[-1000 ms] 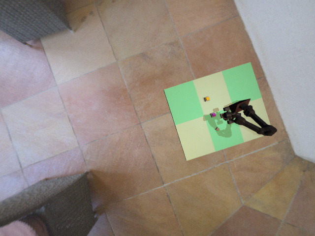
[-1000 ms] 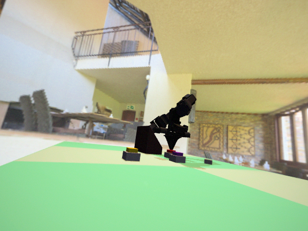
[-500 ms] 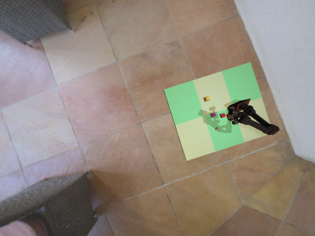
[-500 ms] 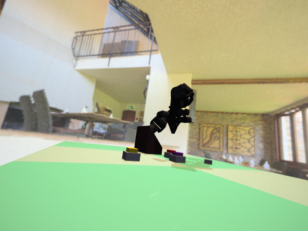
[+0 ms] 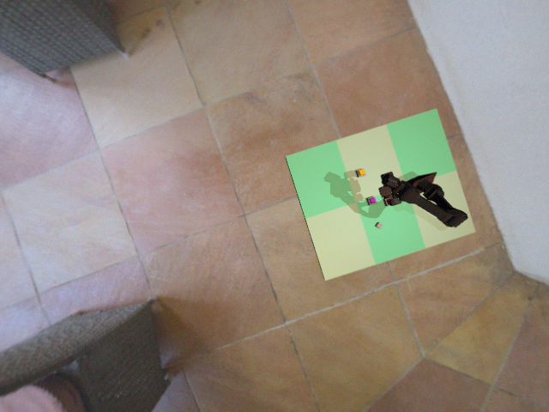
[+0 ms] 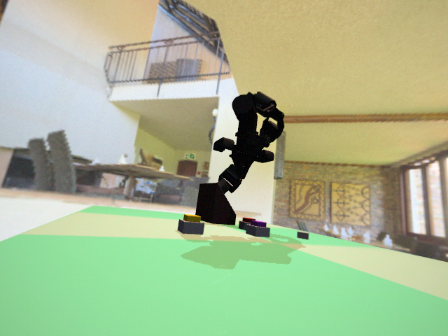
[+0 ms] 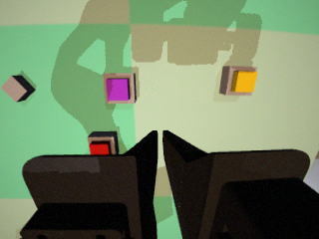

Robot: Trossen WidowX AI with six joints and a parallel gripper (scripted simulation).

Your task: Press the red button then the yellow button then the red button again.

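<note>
The red button [image 6: 248,219] [image 7: 100,148] stands on its dark base; in the wrist view the left finger hides its near edge, and in the top view the arm largely covers it. The yellow button [image 5: 361,172] [image 6: 192,218] [image 7: 245,82] is raised on its base, at the upper right of the wrist view. My gripper [image 7: 159,135] is shut and empty. It hangs high above the mat, touching no button. In the wrist view its tips appear right of the red button and below and left of the yellow one.
A purple button [image 5: 371,200] [image 6: 257,223] [image 7: 118,90] stands beside the red one, on the side away from the arm's base. A small block [image 5: 378,225] [image 6: 302,235] [image 7: 15,89] lies left of the purple button in the wrist view. The arm's shadow falls across the checkered mat [image 5: 315,252].
</note>
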